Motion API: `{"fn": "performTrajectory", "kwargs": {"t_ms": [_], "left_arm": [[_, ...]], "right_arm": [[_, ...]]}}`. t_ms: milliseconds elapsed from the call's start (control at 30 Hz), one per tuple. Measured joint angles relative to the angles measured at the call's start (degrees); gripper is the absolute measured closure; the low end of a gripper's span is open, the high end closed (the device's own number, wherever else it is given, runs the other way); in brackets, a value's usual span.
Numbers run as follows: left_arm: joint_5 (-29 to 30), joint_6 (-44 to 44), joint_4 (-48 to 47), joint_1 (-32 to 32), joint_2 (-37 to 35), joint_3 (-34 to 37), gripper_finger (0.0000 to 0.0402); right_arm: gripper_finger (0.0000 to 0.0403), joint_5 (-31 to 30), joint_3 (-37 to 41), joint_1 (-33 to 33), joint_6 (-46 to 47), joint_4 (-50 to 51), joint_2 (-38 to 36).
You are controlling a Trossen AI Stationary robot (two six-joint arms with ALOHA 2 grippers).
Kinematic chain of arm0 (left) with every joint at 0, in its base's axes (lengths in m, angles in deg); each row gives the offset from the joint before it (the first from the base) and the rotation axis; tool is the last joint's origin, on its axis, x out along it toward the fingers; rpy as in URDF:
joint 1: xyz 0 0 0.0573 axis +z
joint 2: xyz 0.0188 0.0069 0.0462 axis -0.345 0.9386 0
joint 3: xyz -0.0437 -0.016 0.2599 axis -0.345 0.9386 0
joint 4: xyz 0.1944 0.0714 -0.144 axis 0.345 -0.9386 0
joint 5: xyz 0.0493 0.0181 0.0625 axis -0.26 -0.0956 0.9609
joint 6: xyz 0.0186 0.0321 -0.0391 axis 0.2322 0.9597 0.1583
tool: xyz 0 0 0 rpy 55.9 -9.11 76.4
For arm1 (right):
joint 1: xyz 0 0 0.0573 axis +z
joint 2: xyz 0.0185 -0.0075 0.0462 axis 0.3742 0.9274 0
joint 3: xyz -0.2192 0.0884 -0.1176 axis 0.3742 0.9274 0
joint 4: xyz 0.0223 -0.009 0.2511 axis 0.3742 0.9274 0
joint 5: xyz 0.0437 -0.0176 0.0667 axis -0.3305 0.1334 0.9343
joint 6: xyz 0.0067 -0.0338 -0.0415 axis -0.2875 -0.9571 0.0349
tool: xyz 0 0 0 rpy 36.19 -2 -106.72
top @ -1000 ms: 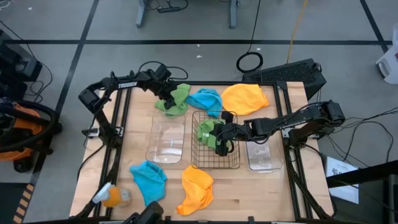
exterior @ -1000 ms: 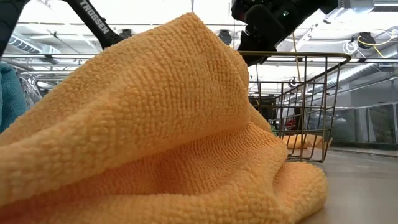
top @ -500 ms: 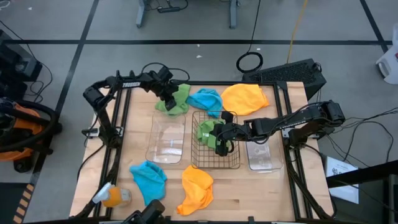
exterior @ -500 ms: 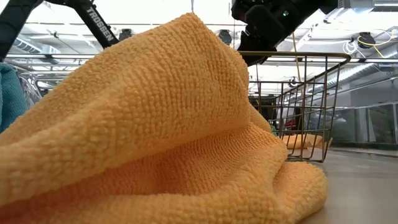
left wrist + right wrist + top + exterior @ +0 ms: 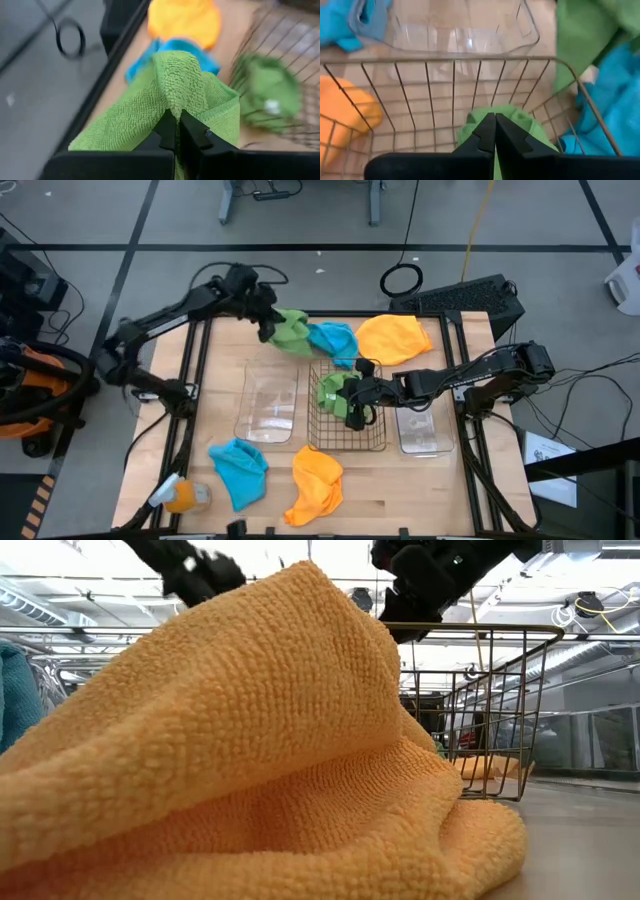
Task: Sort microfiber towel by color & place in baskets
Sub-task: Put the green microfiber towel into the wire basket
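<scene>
My left gripper (image 5: 266, 320) is shut on a bright green towel (image 5: 291, 331) above the table's far edge. Beside it lie a sky blue towel (image 5: 333, 340) and an orange-yellow towel (image 5: 395, 338). My right gripper (image 5: 355, 410) is above the dark wire basket (image 5: 372, 442), shut on the second green towel (image 5: 333, 389), which hangs into it. Two clear baskets (image 5: 268, 408) (image 5: 426, 430) flank the wire one. Another blue towel (image 5: 238, 470) and another orange towel (image 5: 316, 485) lie near the front edge. My left gripper pinches a raised fold of the green towel (image 5: 176, 102) between its two fingers. The cloth drapes down on both sides of the fingers; whether its lower edge is clear of the table, I cannot tell. My right gripper's shut fingertips (image 5: 490, 127) hold the top of the green towel (image 5: 512, 117) in the wire basket, coming from above. The fingers hide the place of contact. The towel hangs into the basket.
A small orange-and-white object (image 5: 182, 496) lies at the near left corner. The near orange towel (image 5: 250, 750) fills most of the low view, with the wire basket (image 5: 485, 700) behind it. A black frame rail runs along the table's edges.
My left gripper has gone up and a little toward the far edge with the green towel, which has come up off the table and shifted toward the blue towel. The left arm has swung outward to the left.
</scene>
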Motion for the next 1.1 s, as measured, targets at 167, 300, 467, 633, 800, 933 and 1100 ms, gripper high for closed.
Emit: {"fn": "performTrajectory", "kwargs": {"t_ms": [167, 300, 467, 633, 800, 933, 1100], "left_arm": [[1.23, -1.85, 0.03, -5.76, -8.54, -1.56, 0.0398], [4.8, -2.97, -0.02, -11.11, -13.37, -2.27, 0.0398], [12.8, -2.93, -0.04, -16.02, -16.46, -3.3, 0.0398], [14.5, -2.98, -0.37, -15.13, -15.79, -3.39, 0.0398], [9.45, -3.01, -0.46, -14.27, -13.07, -3.39, 0.0398], [7.07, -2.99, 1.46, -14.91, -11.5, -3.39, 0.0398], [6.01, -3.0, 4.92, -14.87, -10.55, -3.39, 0.0398]], "right_arm": [[0.0399, -0.05, 0.0, 0.07, -1.66, -6.67, 0.0], [0.0377, -1.89, -0.01, 0.95, -4.14, -12.85, 0.0], [0.032, -12.19, -0.04, 1.69, -7.31, -14.54, 0.0], [0.0263, -17.18, -0.04, -0.51, -6.56, -14.16, 0.0], [0.0235, -15.55, -0.04, -5.19, -6.65, -14.4, 0.0], [0.0226, -6.36, -0.04, -10.18, -7.23, -16.49, 0.0], [0.0225, 3.27, -0.04, -14.54, -6.02, -20.12, 1.74]]}}
